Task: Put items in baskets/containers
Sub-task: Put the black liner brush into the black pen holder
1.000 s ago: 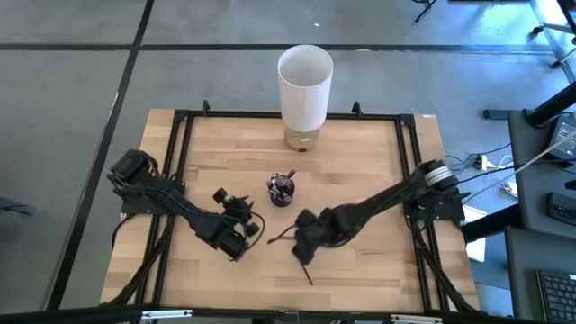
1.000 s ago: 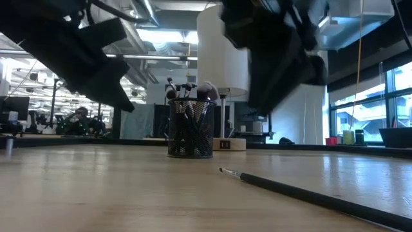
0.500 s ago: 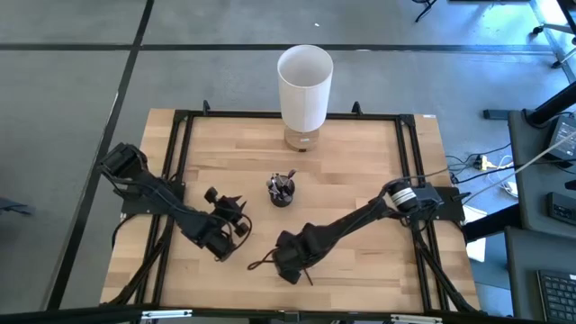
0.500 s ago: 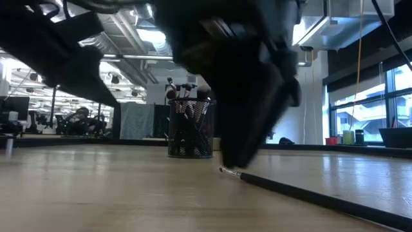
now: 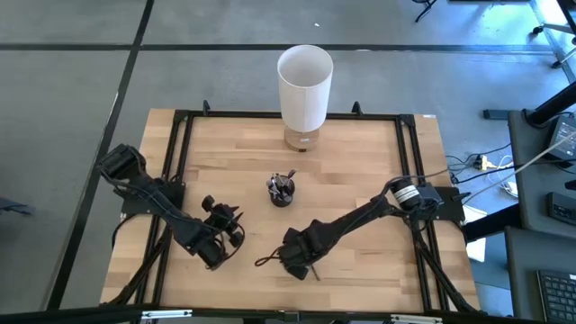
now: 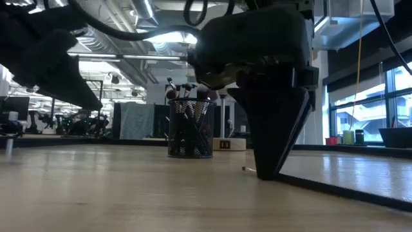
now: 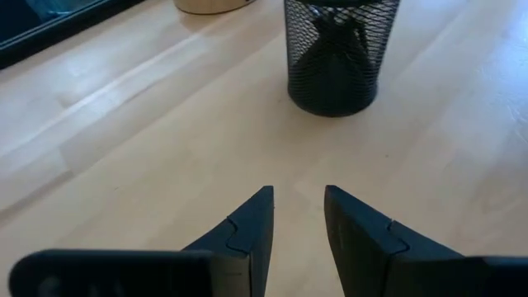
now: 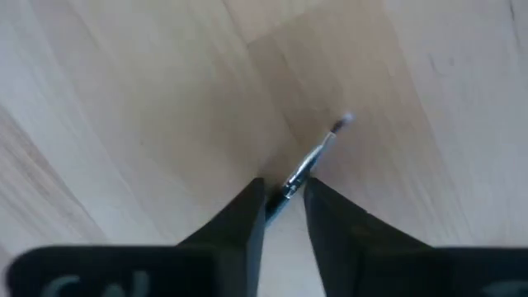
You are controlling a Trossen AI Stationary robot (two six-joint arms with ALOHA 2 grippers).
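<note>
Your brush lies flat on the table, well apart from the cup; it looks light, stiff and thin enough to roll or slip, so pinch the handle just behind the ferrule. The right gripper has dropped from above it and now straddles the handle, fingers closing but not yet clamped. The left gripper, empty with fingers slightly apart, has backed toward the near edge.
</note>
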